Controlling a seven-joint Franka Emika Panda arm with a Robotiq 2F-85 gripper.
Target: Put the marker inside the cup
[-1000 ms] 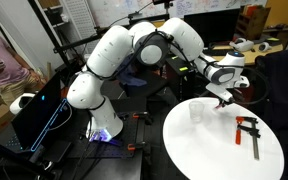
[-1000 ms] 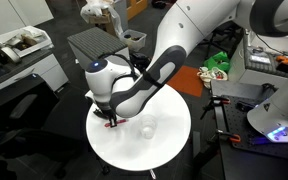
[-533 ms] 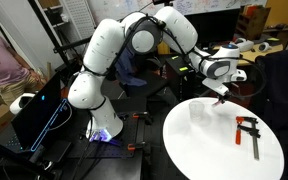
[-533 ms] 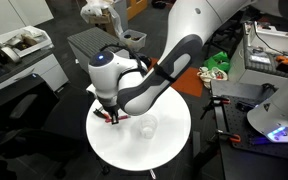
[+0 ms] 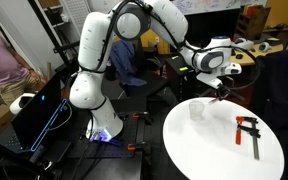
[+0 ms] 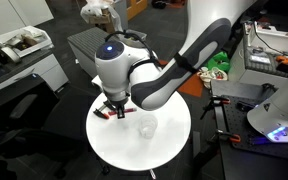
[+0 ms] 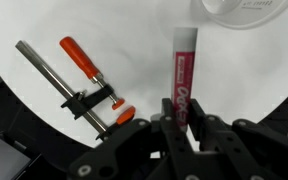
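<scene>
Here, the hand grips one marker; one cup, one clamp nearby.

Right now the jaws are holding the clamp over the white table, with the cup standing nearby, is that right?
Not quite. The jaws hold the marker, not the clamp, which lies on the table. The wrist view shows this. The cup does stand nearby.

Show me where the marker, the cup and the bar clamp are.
marker (image 7: 182,75): wrist view, middle of its red-and-white barrel.
cup (image 5: 196,110): in an exterior view, on its clear side wall.
bar clamp (image 7: 80,61): wrist view, on its orange handle.
</scene>
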